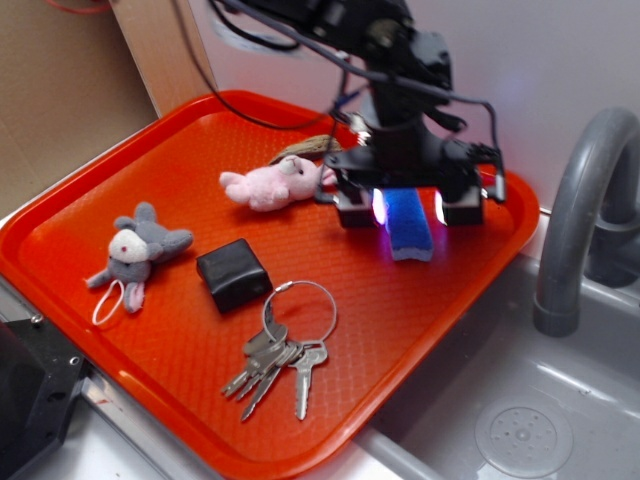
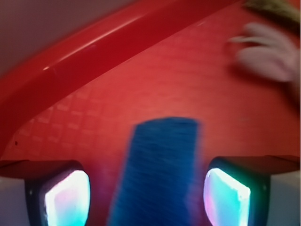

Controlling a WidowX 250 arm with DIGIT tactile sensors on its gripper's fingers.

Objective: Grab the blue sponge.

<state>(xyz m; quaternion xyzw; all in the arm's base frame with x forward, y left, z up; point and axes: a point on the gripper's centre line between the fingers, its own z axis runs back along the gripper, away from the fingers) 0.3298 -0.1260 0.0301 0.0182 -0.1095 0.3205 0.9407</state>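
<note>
A bright blue sponge (image 1: 408, 226) is seen on an orange-red tray (image 1: 440, 300) embossed with a fine diamond grid. The black claw (image 1: 408, 208) carries pads lit white, pink and cyan. A pink plush bunny (image 1: 272, 184), a grey plush mouse (image 1: 137, 248), a black box (image 1: 233, 274) and silver keys (image 1: 280, 358) are also shown.

Black robot pincer (image 1: 408, 208) is hanging wide over the small bright-blue rectangular sponge (image 1: 408, 226), glowing pads on either side, on the orange plastic tray (image 1: 90, 215). Pink plush bunny (image 1: 272, 184), grey plush mouse (image 1: 137, 250), black box (image 1: 233, 274) and metal keys on a ring (image 1: 282, 350) are lying nearby.
</note>
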